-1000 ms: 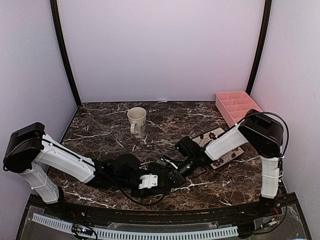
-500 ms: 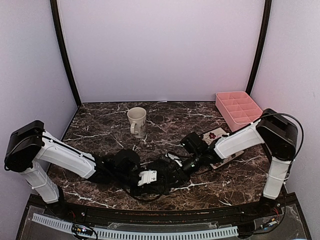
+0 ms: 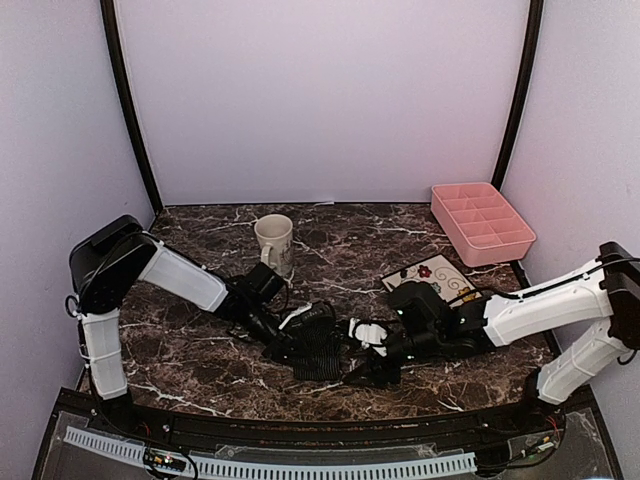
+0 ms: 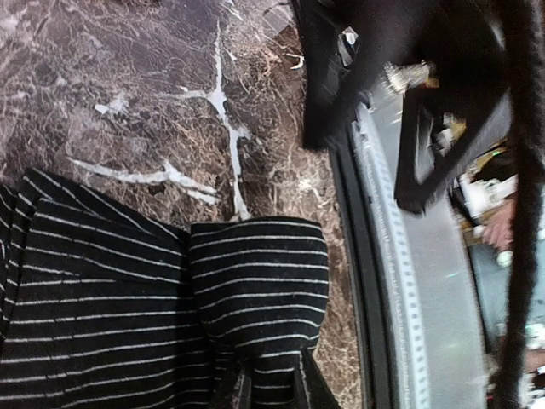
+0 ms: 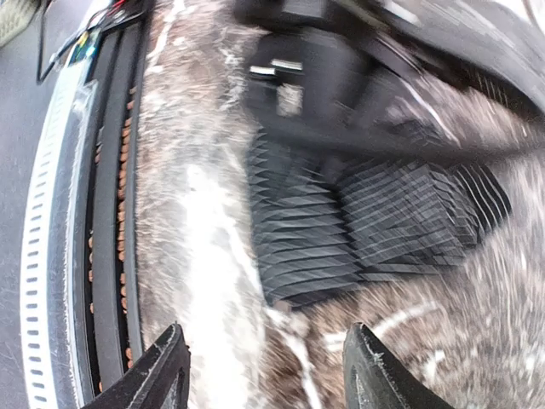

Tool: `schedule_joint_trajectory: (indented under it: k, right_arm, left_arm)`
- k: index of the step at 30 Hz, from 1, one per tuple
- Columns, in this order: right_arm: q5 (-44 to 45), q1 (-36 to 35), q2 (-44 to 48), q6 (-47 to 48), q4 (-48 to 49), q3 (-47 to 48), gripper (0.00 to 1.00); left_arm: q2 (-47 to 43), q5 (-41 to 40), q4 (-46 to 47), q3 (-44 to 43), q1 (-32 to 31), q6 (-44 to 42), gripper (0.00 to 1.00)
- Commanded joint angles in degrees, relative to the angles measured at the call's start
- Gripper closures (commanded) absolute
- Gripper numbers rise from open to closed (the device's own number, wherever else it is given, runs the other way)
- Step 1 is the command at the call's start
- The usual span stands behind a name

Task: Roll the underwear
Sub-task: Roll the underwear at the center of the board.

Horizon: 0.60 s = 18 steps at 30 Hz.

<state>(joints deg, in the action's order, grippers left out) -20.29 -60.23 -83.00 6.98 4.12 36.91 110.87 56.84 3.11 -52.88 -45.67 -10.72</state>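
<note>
Two grippers meet at the black striped underwear (image 3: 318,352), which lies at the front middle of the table (image 3: 180,350). The left gripper (image 4: 268,388), on its 10 o'clock side, is nearly closed and pinches a fold of it. The right gripper (image 5: 268,375), at 4 o'clock, stands spread and empty. Pale lilac walls (image 3: 320,100) surround the dark marbled table, with a pink tray (image 3: 480,215) at 2 o'clock and a mug (image 3: 273,243) at 11.
</note>
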Motion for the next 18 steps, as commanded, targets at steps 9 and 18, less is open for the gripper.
schedule_joint_trajectory:
  k: [9,18]
  right_arm:
    - [14.1,-7.0,-9.8,12.3,8.9,4.5,0.4]
    - [14.2,-7.1,-14.6,15.2,9.0,7.3,0.57]
  left_arm:
    - [12.2,6.9,-17.2,-7.9,3.3,-2.7,0.92]
    - [13.4,6.7,-18.8,-8.9,3.8,-3.6,0.91]
